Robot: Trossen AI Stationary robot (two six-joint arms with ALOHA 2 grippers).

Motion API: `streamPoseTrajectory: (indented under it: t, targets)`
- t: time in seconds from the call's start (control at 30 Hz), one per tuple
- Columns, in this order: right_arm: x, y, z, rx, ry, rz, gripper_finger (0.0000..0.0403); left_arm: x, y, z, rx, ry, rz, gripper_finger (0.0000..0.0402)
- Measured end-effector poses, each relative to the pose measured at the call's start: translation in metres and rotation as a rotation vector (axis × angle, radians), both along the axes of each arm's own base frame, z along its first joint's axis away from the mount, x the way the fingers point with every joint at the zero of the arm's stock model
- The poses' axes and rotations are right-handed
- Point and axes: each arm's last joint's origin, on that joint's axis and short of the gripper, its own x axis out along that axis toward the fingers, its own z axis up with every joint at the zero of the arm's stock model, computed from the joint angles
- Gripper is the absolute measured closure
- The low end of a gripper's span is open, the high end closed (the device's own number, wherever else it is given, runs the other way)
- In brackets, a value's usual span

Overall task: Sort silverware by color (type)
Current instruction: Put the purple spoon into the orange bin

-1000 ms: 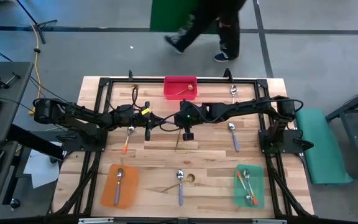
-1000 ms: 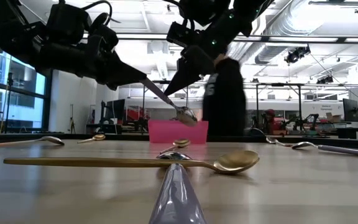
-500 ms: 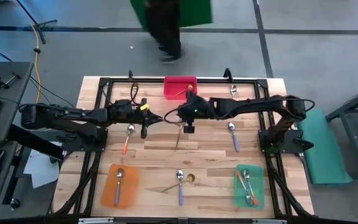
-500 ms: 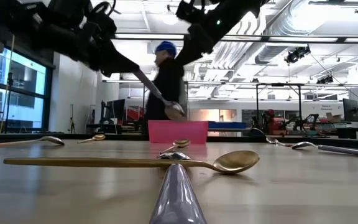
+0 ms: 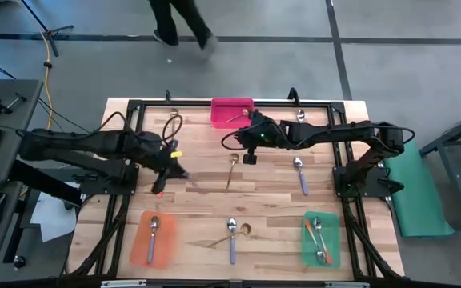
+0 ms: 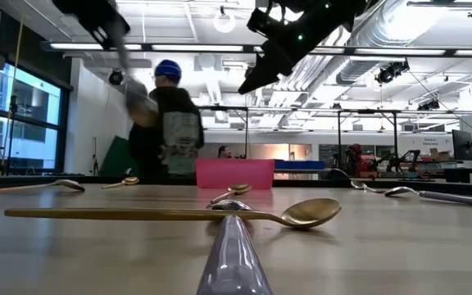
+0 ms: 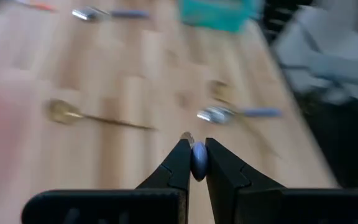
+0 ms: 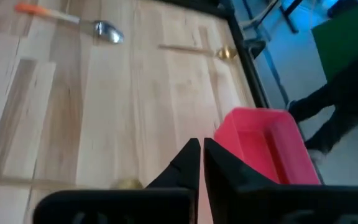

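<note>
My left gripper (image 5: 176,166) hangs over the table's left half, shut on a spoon (image 6: 140,97) that slants down from it, blurred. My right gripper (image 5: 249,158) is shut on nothing and hovers just near of the pink tray (image 5: 232,112), which holds a gold spoon (image 5: 235,119). A second gold spoon (image 5: 230,172) lies flat on the wood beside the right gripper. An orange-handled spoon (image 5: 160,189) lies under the left arm. The orange tray (image 5: 140,240) holds one blue-handled spoon, and the green tray (image 5: 331,240) holds orange-handled ones. My left gripper pinches the spoon between its two fingers; the bluish part (image 7: 197,160) between the fingertips (image 7: 180,163) is all the wrist view shows. The spoon is lifted clear and slants down below the gripper in the low view.
Other spoons lie loose: blue-handled ones at the right (image 5: 301,176) and near middle (image 5: 231,238), a gold one (image 5: 224,238) beside it, one at the far right (image 5: 300,118). A black frame (image 5: 134,108) rims the table. A person (image 5: 178,20) walks past the far edge.
My left gripper has swung toward the table's left and near side, carrying the spoon along, and shows higher in the low view. My right gripper has moved up and toward the far edge, closer to the pink tray; the gold spoon below it stays on the wood.
</note>
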Motion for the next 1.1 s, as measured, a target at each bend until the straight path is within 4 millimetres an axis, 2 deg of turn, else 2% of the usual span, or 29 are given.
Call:
streamPoseTrajectory:
  t: [0.17,0.27,0.4,0.5,0.63,0.8,0.93,1.1]
  targets:
    - [-0.001,0.0,-0.008,-0.001,-0.009,-0.001,0.0401,-0.018,-0.027,0.028,-0.17,0.124,-0.203,0.0386]
    - [-0.002,0.0,-0.009,0.012,-0.009,-0.004,0.0402,-0.03,-0.04,0.047,-0.316,0.196,-0.259,0.0386]
    - [-0.001,0.001,-0.009,0.017,-0.013,-0.005,0.0402,-0.038,-0.055,0.051,-0.458,0.322,-0.259,0.0386]
    - [-0.001,0.001,-0.008,0.018,-0.019,-0.007,0.0402,-0.041,-0.065,0.037,-0.491,0.407,-0.259,0.0386]
    - [-0.001,0.001,-0.008,0.021,-0.019,-0.009,0.0403,-0.038,-0.076,-0.003,-0.49,0.482,-0.256,0.0386]
    - [-0.001,0.001,-0.009,0.022,-0.015,-0.009,0.0403,-0.036,-0.085,-0.043,-0.543,0.504,-0.271,0.0386]
    - [-0.001,0.001,-0.009,0.025,-0.015,-0.011,0.0403,-0.04,-0.084,-0.061,-0.513,0.551,-0.243,0.0386]
    - [-0.001,0.001,-0.009,0.036,-0.02,-0.02,0.0403,-0.041,-0.083,-0.066,-0.49,0.552,-0.218,0.0377]
